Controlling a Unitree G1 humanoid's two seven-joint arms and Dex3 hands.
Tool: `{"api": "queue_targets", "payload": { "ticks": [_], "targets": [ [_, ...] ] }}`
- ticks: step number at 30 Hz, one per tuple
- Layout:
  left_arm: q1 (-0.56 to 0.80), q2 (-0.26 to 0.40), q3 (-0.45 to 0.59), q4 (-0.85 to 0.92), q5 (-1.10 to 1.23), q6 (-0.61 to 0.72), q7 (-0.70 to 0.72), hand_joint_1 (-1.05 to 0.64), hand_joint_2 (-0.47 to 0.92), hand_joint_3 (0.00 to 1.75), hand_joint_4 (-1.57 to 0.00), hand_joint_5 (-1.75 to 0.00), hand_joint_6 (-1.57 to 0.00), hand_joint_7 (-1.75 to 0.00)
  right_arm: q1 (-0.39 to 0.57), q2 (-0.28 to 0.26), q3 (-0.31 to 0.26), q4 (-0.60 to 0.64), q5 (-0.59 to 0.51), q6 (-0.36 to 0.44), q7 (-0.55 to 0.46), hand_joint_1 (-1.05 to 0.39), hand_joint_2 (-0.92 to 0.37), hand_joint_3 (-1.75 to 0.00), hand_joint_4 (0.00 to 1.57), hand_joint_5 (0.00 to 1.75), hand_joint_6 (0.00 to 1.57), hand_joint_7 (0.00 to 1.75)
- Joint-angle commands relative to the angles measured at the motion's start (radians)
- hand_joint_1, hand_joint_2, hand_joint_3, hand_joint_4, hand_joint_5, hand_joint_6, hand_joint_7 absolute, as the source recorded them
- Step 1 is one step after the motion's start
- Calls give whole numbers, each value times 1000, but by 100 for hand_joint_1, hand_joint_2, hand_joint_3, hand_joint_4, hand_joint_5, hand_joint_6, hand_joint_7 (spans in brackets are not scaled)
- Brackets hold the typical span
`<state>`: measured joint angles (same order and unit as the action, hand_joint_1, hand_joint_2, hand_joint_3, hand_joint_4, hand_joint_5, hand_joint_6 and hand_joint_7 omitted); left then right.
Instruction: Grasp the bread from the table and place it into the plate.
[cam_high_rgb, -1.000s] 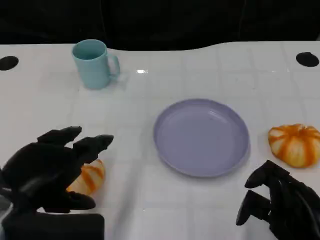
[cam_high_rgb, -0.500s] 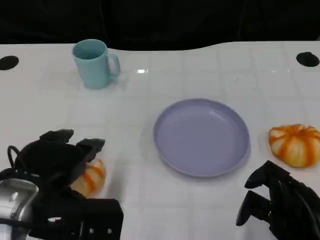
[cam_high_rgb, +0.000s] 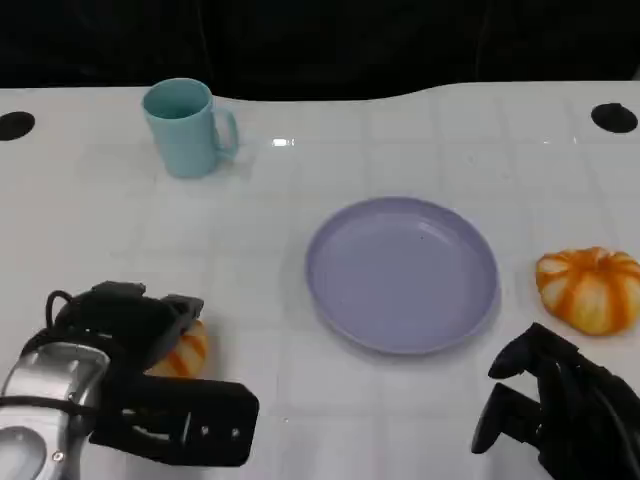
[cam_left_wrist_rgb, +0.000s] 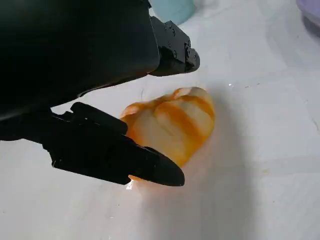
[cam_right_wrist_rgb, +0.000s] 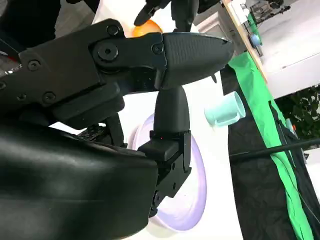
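Bread, an orange-striped bun (cam_left_wrist_rgb: 170, 122), sits ungrasped on the worktop between the left hand's (cam_high_rgb: 130, 325) spread fingers (cam_left_wrist_rgb: 115, 152), purple plate (cam_high_rgb: 402, 273) unfilled.

Table (cam_high_rgb: 430, 130): glossy white top marked with a faint grid of squares, filling most of the head view.
Table far edge: gently wavy, with one black round mark (cam_high_rgb: 16, 125) near the far left corner and another black round mark (cam_high_rgb: 613, 118) near the far right corner.
Beyond the table: dark, nearly black backdrop (cam_high_rgb: 320, 40).
Light: one small bright glare spot (cam_high_rgb: 284, 143) on the tabletop.
Right wrist view: green cloth (cam_right_wrist_rgb: 270, 145) over black drape, and a pale floor (cam_right_wrist_rgb: 295, 45).
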<state>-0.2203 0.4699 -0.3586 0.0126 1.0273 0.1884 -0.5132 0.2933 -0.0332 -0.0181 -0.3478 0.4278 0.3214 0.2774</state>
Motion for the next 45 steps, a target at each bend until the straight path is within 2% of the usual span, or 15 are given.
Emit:
{"api": "queue_targets", "payload": {
  "ticks": [1, 9, 12, 15, 18, 19, 20, 23, 25, 26, 28, 30, 33, 36, 45],
  "targets": [
    [-40, -2, -22, 78, -1, 13, 33, -52, 86, 0, -3, -3, -12, 0, 6, -7, -9, -9, 9, -12, 6, -54, -92, -44, 61, 175, 40, 167],
    [-81, -5, -57, 191, -26, 1, 102, -53, 86, 0, -5, -4, -15, -1, 5, -6, -10, -6, 11, -14, 10, -53, -92, -45, 62, 175, 42, 166],
    [-102, -20, -54, 340, -82, -75, 222, -50, 87, 1, -9, -6, -18, -2, 14, -4, -10, -16, 7, -14, 3, -53, -92, -45, 62, 175, 42, 166],
    [-108, -27, -41, 398, -142, -117, 280, -47, 90, 1, -17, -10, -21, -3, 16, -5, -13, -20, 13, -8, 3, -53, -92, -45, 63, 175, 42, 166],
    [-109, -36, -22, 434, -201, -148, 341, -37, 92, 9, -46, -27, -32, -6, 15, -6, -15, -21, 19, -3, 7, -53, -92, -44, 62, 175, 41, 166],
    [-110, -37, -20, 444, -211, -161, 369, -33, 92, 13, -54, -85, -49, -7, 15, -7, -15, -20, 19, -6, 9, -53, -92, -44, 62, 175, 41, 166],
    [-111, -40, -16, 453, -225, -170, 389, -31, 92, 17, -55, -110, -58, -8, 14, -8, -15, -19, 18, -7, 10, -53, -92, -45, 62, 175, 41, 167],
    [-119, -45, -13, 478, -253, -184, 421, -29, 92, 25, -61, -127, -74, -8, 15, -7, -14, -20, 17, -6, 7, -53, -92, -45, 62, 175, 41, 167],
    [-128, -49, -9, 498, -273, -195, 444, -32, 92, 20, -70, -138, -104, -23, 16, -5, -13, -21, 16, -7, 6, -53, -92, -45, 63, 175, 41, 167],
    [-127, -50, -8, 513, -273, -222, 501, -32, 92, 17, -71, -141, -109, -26, 16, -5, -14, -22, 17, -6, 6, -53, -92, -45, 63, 175, 41, 167],
    [-125, -56, -4, 537, -273, -264, 597, -27, 92, 20, -78, -167, -74, -136, 16, -8, -14, -22, 17, -6, 8, -53, -92, -45, 62, 175, 40, 166],
    [-126, -67, 8, 569, -292, -316, 679, -24, 92, 28, -82, -173, -65, -164, 15, -8, -13, -19, 12, -10, 9, -53, -92, -45, 62, 175, 40, 166],
    [-131, -74, 18, 605, -318, -381, 753, -23, 90, 42, -85, -174, -62, -174, 12, -6, -12, -18, 10, -11, 6, -53, -92, -45, 62, 175, 41, 166],
    [-139, -74, 20, 629, -330, -422, 791, -21, 77, 70, -85, -175, -62, -175, 10, -6, -11, -18, 8, -9, 3, -53, -92, -45, 63, 175, 41, 166],
    [-157, -102, 51, 602, -392, -412, 774, -21, 68, 81, -79, -175, -60, -175, 9, -6, -12, -15, 9, -5, 4, -53, -92, -45, 63, 175, 41, 166]
  ]
}}
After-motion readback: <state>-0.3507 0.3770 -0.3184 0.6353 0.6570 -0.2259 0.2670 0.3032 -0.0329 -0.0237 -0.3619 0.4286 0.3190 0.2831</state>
